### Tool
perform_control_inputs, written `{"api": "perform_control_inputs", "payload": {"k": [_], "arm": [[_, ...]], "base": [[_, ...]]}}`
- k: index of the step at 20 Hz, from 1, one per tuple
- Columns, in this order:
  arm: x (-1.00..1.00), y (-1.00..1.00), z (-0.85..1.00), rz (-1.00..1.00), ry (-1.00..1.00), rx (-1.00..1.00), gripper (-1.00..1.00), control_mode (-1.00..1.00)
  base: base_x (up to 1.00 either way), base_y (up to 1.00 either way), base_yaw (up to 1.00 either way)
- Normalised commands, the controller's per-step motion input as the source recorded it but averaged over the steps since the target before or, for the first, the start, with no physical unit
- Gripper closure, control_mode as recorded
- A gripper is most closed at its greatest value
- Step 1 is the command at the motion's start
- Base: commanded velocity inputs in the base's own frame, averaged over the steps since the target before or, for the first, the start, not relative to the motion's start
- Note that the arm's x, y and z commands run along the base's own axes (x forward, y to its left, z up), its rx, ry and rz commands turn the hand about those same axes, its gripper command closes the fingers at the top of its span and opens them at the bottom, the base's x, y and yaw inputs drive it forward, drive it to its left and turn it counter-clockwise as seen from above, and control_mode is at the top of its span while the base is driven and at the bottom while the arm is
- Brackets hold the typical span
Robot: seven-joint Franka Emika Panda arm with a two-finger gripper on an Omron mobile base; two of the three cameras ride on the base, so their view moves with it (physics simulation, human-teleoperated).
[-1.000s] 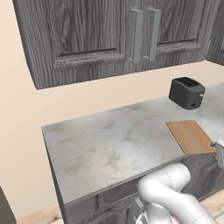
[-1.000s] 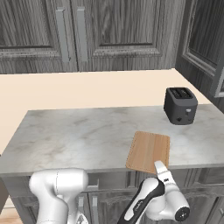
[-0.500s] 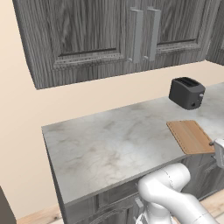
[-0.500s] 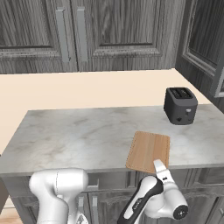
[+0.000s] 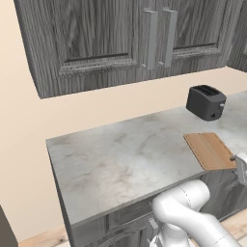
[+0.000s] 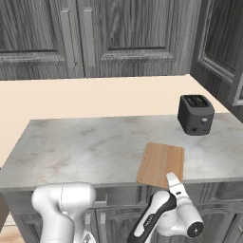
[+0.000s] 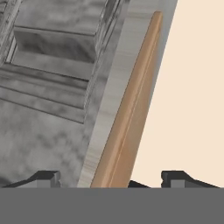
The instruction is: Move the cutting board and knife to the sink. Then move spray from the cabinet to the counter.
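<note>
A grey-white marbled counter (image 5: 120, 159) runs across the scene, with dark grey wood-grain wall cabinet (image 5: 120, 43) doors above it, their long silver bar handles (image 5: 150, 39) hanging side by side. In the left base view the white arm (image 5: 193, 224) rises from the lower right, and only a small pale part of the hand shows at the right edge, just beside the near corner of the cutting board (image 5: 210, 150). The right base view shows more: the arm bends up from below the counter's front edge and the gripper (image 6: 173, 182) reaches the near edge of the cutting board (image 6: 161, 164), which lies flat on the counter and overhangs its front slightly. Beyond the hand and a little to its right stands a black toaster (image 6: 195, 114) with 2 slots, well apart from the board. The hand view gives what neither base view can: the board (image 7: 131, 105) seen edge-on as a thin light-brown strip running up from between the 2 dark fingertips (image 7: 46, 178), with the counter's pale edge and the dark panelled base cabinets (image 7: 52, 39) on one side and plain cream wall on the other. The gripper (image 7: 113, 179) stands wide apart around that edge, 1 tip on each side, with clear space between each tip and the wood, so it has hold of nothing.
</note>
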Motion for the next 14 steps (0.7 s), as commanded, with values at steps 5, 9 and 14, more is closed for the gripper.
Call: {"api": "perform_control_inputs", "payload": {"k": [5, 9, 14], "arm": [[0.0, 0.0, 0.0, 0.0, 0.0, 0.0, 1.0, -1.0], [0.0, 0.0, 0.0, 0.0, 0.0, 0.0, 1.0, -1.0], [-0.24, 0.0, 0.27, 0.0, -0.14, 0.0, 1.0, -1.0]], "base": [[0.0, 0.0, 0.0], [0.0, 0.0, 0.0], [0.0, 0.0, 0.0]]}}
